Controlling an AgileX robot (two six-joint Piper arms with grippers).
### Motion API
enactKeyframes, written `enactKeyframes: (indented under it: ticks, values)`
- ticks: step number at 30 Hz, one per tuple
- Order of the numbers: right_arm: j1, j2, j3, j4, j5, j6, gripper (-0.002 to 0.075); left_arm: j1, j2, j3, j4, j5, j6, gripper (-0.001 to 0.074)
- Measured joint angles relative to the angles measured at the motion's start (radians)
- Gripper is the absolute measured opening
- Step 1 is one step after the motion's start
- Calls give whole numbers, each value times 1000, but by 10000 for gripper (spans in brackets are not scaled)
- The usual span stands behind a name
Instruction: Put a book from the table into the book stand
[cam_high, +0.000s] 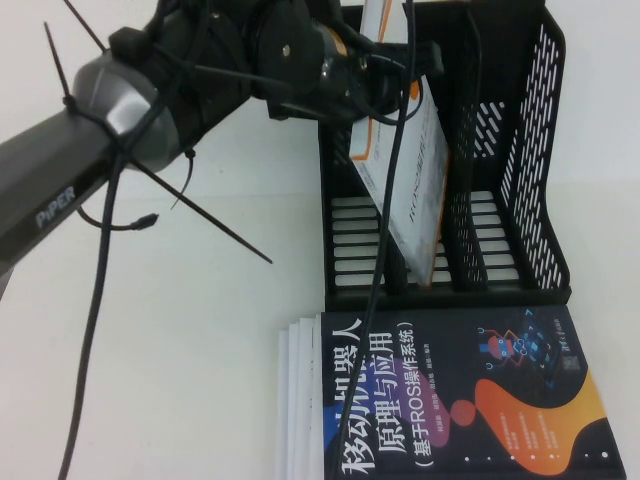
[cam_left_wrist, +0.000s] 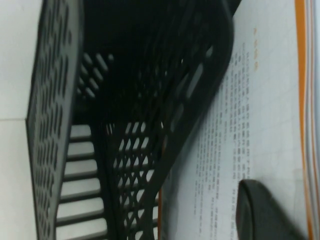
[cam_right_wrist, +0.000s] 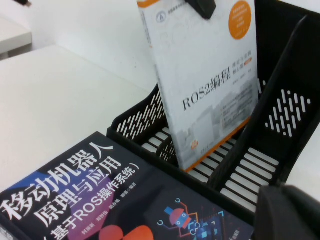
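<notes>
A white book with orange trim (cam_high: 412, 190) stands tilted in the middle compartment of the black mesh book stand (cam_high: 540, 150), its lower edge on the slatted floor. My left gripper (cam_high: 392, 75) is shut on the book's top edge. In the left wrist view one dark finger (cam_left_wrist: 265, 212) presses on the book's printed cover (cam_left_wrist: 250, 120), with the stand's wall (cam_left_wrist: 150, 100) beside it. The right wrist view shows the book (cam_right_wrist: 210, 85) in the stand (cam_right_wrist: 280, 105), clamped at its top by the left gripper (cam_right_wrist: 202, 7). My right gripper (cam_right_wrist: 292, 215) is held high at the stand's front right.
A stack of books topped by a dark one with Chinese title and orange shapes (cam_high: 450, 400) lies flat on the white table just in front of the stand; it also shows in the right wrist view (cam_right_wrist: 100, 195). The left arm and its cables cross the upper left.
</notes>
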Motion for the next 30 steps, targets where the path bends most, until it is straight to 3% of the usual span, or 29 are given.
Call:
enactKeyframes:
  ticks: [6,12,15,18,24,30]
  values:
    - [0,0,1,0,0,0,-3,0,25,0,-4,2,20,134]
    - [0,0,1,-6,-7,0,-3,0,29,-11,4,-10,97,437]
    - [0,0,1,-12,-34,22,-3,0,10,-11,49,-11,115,498]
    - [0,0,1,-12,-45,99,-3,2,-34,-11,138,-11,115,440]
    - [0,0,1,-17,54,206,-3,4,-196,-11,320,39,115,89]
    - [0,0,1,-183,268,360,-3,4,-406,55,468,96,113,8]
